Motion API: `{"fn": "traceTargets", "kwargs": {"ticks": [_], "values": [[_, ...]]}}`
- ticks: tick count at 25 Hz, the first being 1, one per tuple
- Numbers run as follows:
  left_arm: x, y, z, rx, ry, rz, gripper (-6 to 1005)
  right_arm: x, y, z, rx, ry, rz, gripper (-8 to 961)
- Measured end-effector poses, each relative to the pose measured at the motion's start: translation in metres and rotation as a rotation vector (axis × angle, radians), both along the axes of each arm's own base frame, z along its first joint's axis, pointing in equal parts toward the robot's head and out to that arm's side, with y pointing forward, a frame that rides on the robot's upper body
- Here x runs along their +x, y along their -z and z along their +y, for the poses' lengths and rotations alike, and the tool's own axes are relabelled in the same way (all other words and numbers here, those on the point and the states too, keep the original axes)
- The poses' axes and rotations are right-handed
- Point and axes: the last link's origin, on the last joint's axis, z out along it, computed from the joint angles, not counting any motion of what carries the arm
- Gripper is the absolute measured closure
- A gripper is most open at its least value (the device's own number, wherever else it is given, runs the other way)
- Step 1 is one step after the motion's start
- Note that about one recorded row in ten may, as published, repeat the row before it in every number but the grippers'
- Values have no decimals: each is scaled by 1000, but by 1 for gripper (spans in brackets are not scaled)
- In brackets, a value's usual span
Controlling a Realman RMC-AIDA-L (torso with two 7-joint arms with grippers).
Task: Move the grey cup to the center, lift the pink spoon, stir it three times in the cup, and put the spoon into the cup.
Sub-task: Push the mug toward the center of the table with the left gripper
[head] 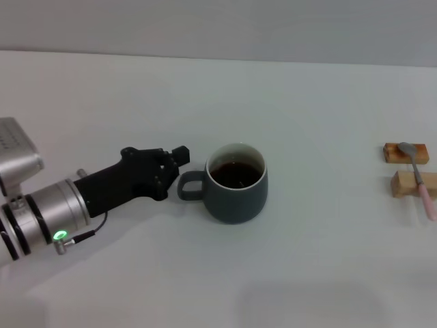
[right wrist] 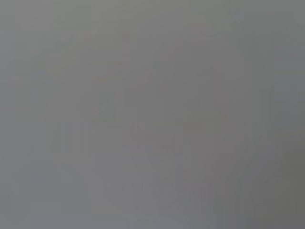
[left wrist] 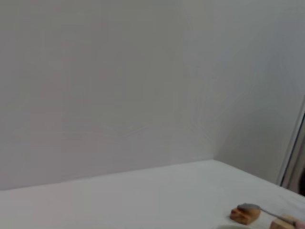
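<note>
The grey cup [head: 235,198] stands upright near the middle of the white table [head: 225,96], holding dark liquid, its loop handle toward my left arm. My left gripper [head: 176,171] is at the handle, shut, with the fingertips just short of the loop and nothing in them. The pink spoon [head: 418,174] lies at the far right across two wooden blocks, its metal bowl on the farther block. The spoon also shows in the left wrist view [left wrist: 252,208]. My right gripper is not in view; the right wrist view shows only plain grey.
The two small wooden blocks [head: 405,153] [head: 413,184] sit near the table's right edge. A pale wall rises behind the table's far edge.
</note>
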Motion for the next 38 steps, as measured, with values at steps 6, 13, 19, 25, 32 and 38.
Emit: {"fn": "traceTargets", "kwargs": {"ticks": [6,13,19,25,32,38], "values": [[-3,-10,4,41,-34,-39,893,-9,17,-16,-55,-59,8,472],[0,-10,9,37,-36,-38,765,-17,44,-34,-160,-92,33,472],[2,-10,13,28,-41,-29,685,-27,58,-54,-205,-148,51,472],[2,-8,17,22,-51,-17,675,-33,67,-66,-267,-193,55,472],[2,-6,15,16,-54,-14,674,-39,79,-69,-337,-224,62,472],[0,-6,14,11,-66,-19,674,-44,86,-69,-380,-246,74,473]]}}
